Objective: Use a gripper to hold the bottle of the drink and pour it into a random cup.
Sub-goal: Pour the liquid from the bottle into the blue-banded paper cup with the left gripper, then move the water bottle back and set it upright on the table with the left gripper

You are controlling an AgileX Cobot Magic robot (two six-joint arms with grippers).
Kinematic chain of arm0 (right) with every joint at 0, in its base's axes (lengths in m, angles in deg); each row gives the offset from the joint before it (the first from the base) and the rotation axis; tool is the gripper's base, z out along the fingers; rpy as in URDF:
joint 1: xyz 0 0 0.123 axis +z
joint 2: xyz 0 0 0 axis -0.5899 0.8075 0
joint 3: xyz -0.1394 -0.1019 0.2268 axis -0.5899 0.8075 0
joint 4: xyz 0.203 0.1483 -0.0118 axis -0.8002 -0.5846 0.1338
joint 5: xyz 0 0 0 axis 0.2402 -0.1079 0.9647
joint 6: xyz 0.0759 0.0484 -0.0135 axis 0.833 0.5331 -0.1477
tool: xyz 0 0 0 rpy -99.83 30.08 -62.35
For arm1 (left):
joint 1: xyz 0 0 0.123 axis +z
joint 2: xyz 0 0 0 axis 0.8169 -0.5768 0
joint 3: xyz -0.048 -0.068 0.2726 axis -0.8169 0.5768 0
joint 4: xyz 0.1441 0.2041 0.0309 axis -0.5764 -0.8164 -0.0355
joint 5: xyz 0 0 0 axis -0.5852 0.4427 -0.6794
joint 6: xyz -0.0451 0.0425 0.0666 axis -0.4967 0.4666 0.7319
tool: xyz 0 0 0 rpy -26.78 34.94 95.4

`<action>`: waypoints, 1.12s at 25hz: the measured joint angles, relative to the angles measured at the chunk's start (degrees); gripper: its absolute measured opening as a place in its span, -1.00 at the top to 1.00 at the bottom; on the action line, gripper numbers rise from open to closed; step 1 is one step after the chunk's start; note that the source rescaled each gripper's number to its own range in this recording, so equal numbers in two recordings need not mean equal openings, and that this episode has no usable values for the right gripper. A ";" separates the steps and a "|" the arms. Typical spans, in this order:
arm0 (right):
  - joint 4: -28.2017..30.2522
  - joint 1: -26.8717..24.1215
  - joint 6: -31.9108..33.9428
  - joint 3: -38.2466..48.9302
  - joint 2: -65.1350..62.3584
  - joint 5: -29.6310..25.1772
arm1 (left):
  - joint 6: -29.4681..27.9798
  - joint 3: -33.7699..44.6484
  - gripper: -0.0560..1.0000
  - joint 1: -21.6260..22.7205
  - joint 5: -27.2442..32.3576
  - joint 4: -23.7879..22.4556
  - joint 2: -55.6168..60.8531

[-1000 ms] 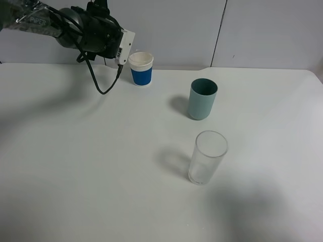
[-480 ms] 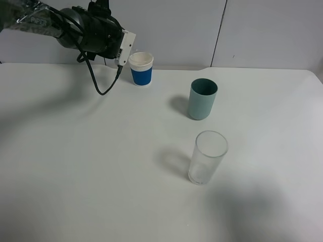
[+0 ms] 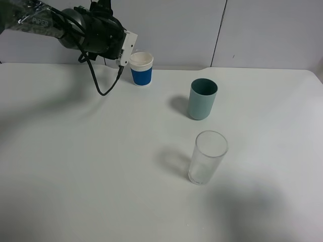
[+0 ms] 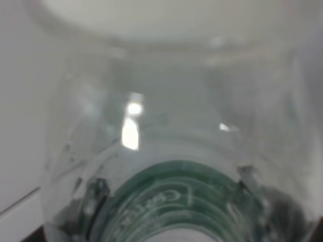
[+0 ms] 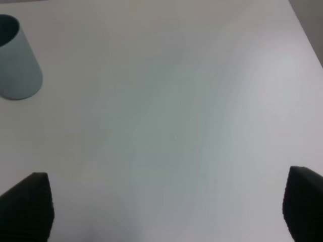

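The bottle (image 4: 166, 126) filled the left wrist view, its clear part nearest the lens and its green label beyond. It was clamped between the left fingers (which the bottle itself hid from the lens). From above, the left arm's white head (image 3: 127, 48) hung just beside the paper cup (image 3: 141, 69) at the back of the bench (image 3: 101, 176). It had crept slightly closer to that cup than a second before. The right fingers (image 5: 28, 204) stood wide apart above the bench, the green cup (image 5: 15, 60) off to one side.
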 joint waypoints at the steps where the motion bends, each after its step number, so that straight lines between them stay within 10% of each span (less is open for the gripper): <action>1: 0.00 0.00 0.00 0.00 0.00 0.00 | 0.20 0.00 0.75 -0.06 0.00 0.00 0.00; 18: 0.00 0.00 0.00 0.00 0.00 0.00 | 1.61 0.00 0.75 -1.22 0.89 -0.05 0.04; 28: 0.00 0.00 0.00 0.00 0.00 0.00 | -24.43 0.00 0.75 -1.14 -2.84 -0.05 3.00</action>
